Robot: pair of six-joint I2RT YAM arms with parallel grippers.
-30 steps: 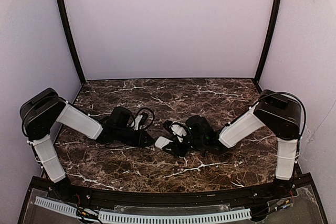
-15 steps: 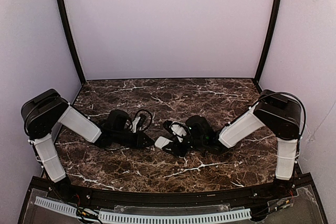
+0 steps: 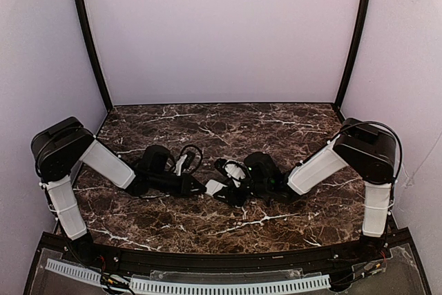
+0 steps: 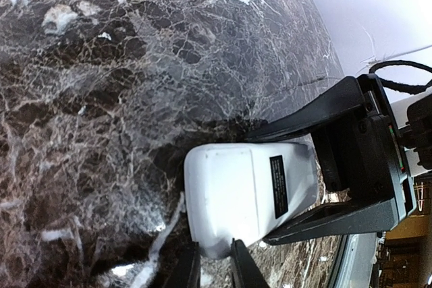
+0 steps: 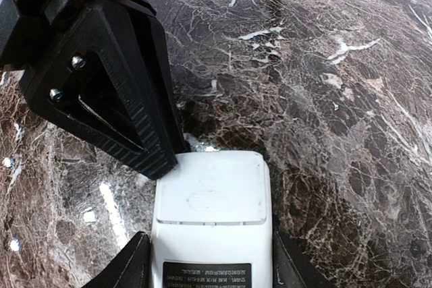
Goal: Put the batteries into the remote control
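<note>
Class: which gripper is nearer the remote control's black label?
Right. Jaws of the right gripper flank the remote control at its label end; the left gripper sits at the opposite end.

Both long sides of the remote control [image 5: 210,214] are blocked: the right hand [image 5: 209,271] clasps it there, fingers [image 5: 131,264] against each edge. At the remote control's free end the left hand [image 4: 210,268] crowds in, its black body meeting one corner; the rest of that end faces bare bench [image 3: 228,122]. Nothing stands above the remote control's white back. Beyond the remote control, toward the back wall [image 3: 221,32], the bench lies open. Left and right of it, the left arm [image 3: 103,160] and right arm [image 3: 318,167] slant across.
</note>
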